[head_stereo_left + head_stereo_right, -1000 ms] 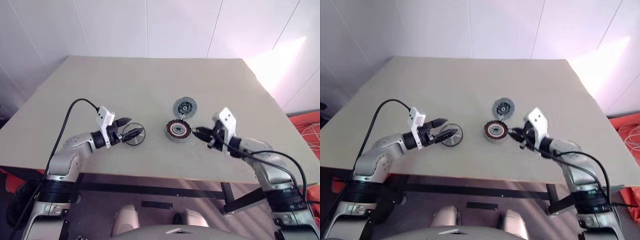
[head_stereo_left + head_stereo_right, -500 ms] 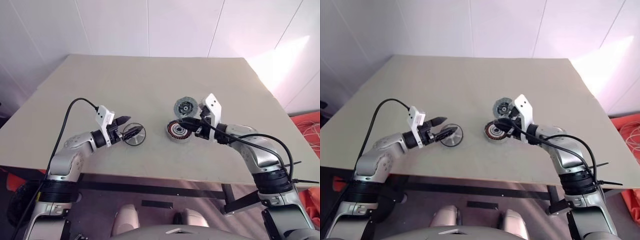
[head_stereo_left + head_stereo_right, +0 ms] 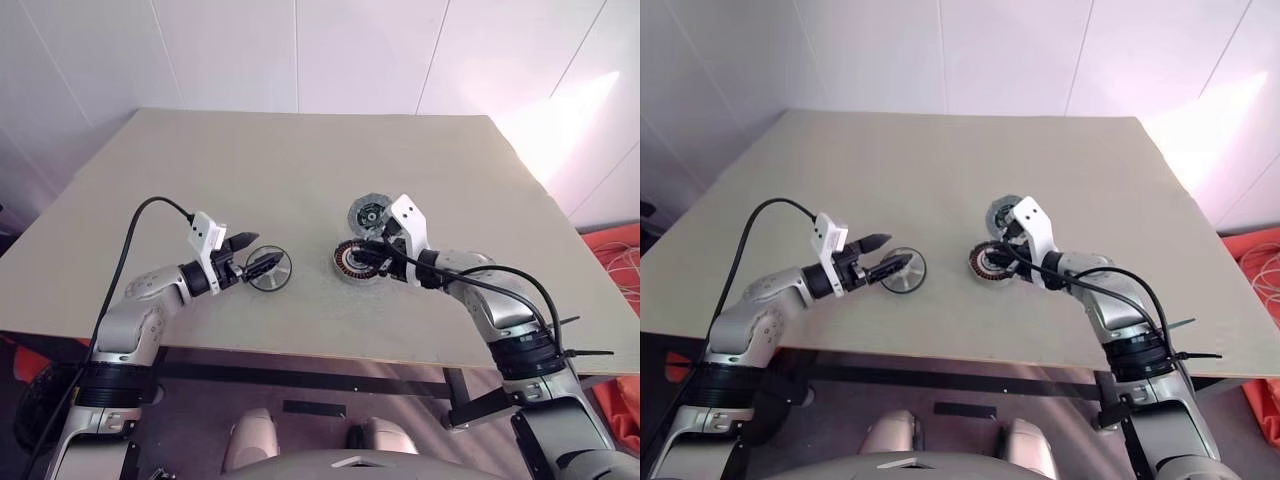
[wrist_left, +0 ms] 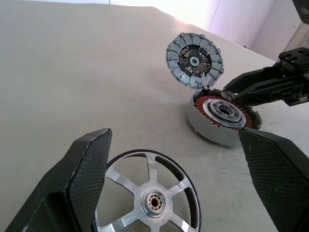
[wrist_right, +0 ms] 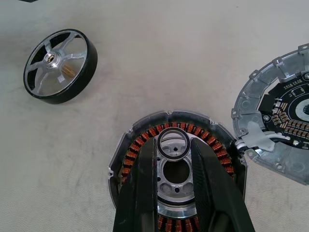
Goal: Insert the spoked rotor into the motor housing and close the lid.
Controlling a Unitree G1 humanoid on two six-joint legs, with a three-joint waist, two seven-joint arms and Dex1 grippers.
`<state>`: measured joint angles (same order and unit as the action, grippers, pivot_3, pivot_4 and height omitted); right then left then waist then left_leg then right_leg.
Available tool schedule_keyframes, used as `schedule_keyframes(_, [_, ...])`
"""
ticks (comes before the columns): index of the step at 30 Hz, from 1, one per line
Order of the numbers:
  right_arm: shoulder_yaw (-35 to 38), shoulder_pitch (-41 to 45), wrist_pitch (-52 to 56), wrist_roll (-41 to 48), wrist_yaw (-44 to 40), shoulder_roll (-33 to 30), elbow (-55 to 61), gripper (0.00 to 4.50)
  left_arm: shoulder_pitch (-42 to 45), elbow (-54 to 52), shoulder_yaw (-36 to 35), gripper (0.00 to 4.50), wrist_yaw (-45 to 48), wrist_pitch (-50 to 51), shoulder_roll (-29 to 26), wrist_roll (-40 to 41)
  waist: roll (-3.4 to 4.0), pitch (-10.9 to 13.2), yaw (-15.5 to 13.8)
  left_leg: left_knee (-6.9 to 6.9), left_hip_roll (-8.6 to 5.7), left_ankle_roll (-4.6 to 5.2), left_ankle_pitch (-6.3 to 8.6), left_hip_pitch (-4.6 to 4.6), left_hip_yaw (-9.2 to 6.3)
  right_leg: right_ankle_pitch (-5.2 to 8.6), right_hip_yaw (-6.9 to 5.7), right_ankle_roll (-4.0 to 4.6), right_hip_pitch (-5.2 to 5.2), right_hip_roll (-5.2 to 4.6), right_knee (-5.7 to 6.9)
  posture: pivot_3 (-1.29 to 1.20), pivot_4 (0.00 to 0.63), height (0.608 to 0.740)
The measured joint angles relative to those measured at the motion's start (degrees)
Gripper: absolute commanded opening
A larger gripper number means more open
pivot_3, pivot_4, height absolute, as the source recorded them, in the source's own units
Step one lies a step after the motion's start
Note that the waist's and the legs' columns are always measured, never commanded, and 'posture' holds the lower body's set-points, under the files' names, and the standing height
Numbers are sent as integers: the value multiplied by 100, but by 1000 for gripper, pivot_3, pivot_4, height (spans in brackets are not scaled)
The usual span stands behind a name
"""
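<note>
eyes: we look forward and down from the head over the table (image 3: 300, 170), both arms in frame | left wrist: low and close, facing the rotor (image 4: 147, 193), housing (image 4: 219, 116) at 1 o'clock | right wrist: close above the housing, rotor at 10 o'clock | all views share both

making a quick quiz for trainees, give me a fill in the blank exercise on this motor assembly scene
1. The lid stands ____ beside the motor housing.
2. The spoked rotor lies on the table below the open fingers of the ____ gripper.
3. The right gripper holds a small ____ over the housing's centre.
4. The windings inside the housing are ____-coloured.

Missing words: open; left; ring; copper
</note>
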<state>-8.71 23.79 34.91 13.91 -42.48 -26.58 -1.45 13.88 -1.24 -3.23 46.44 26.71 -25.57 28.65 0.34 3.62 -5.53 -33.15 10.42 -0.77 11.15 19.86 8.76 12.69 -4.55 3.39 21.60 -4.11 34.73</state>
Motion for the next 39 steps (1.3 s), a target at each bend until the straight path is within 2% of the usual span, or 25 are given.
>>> schedule_keyframes(39, [-54,-58,-73,-277,-122,-39,-203,722,-108,-142,-21,4500,-102,1,-14,10,0,0,0,0,0,0,0,-4,0,1,0,-1,-4,0,1,0,0,740])
